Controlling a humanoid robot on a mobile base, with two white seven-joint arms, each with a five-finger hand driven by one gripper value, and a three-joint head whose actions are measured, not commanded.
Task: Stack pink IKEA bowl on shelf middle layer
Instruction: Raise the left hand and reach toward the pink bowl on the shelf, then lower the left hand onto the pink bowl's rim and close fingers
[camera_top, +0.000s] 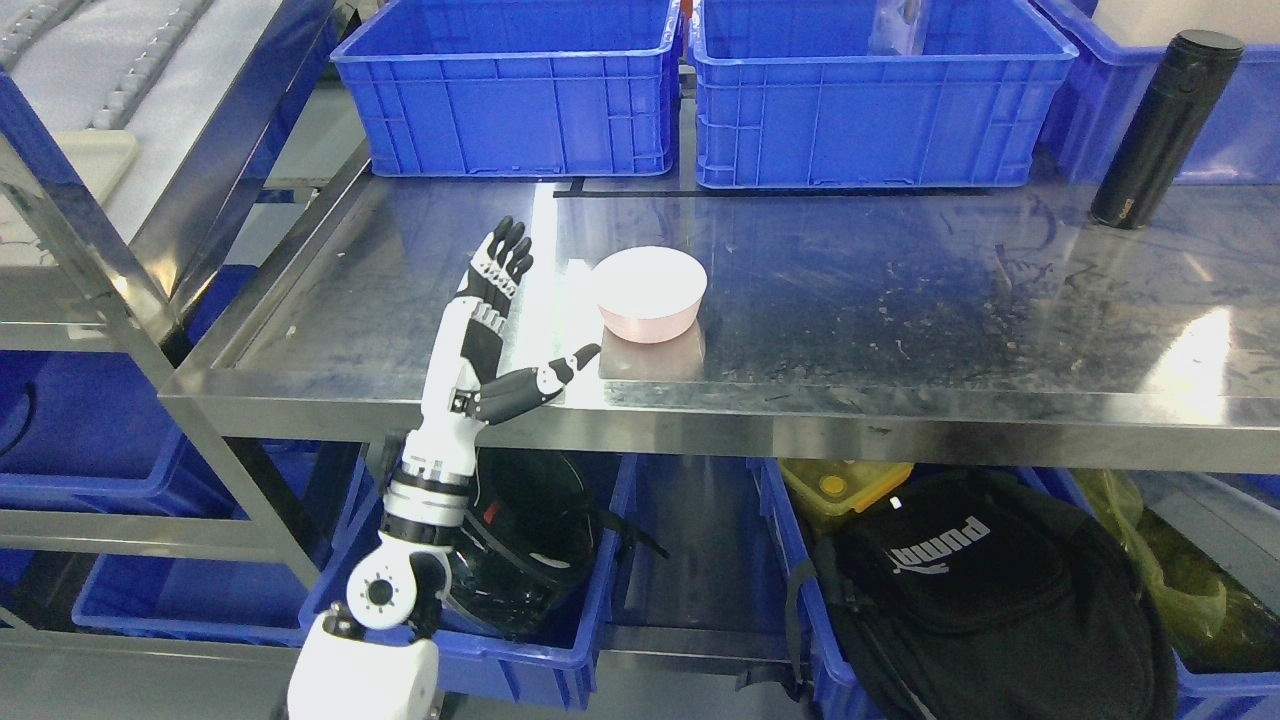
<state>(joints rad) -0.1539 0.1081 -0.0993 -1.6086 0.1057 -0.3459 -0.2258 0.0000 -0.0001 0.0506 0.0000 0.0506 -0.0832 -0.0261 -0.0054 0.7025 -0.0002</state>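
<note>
One bowl (650, 293), several crates (510, 85), one flask (1165, 128)

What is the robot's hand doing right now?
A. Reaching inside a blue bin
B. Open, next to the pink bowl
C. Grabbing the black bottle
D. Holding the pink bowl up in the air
B. The left hand has its fingers spread out and holds nothing; it is just left of the pink bowl, which sits on the metal shelf.
</note>
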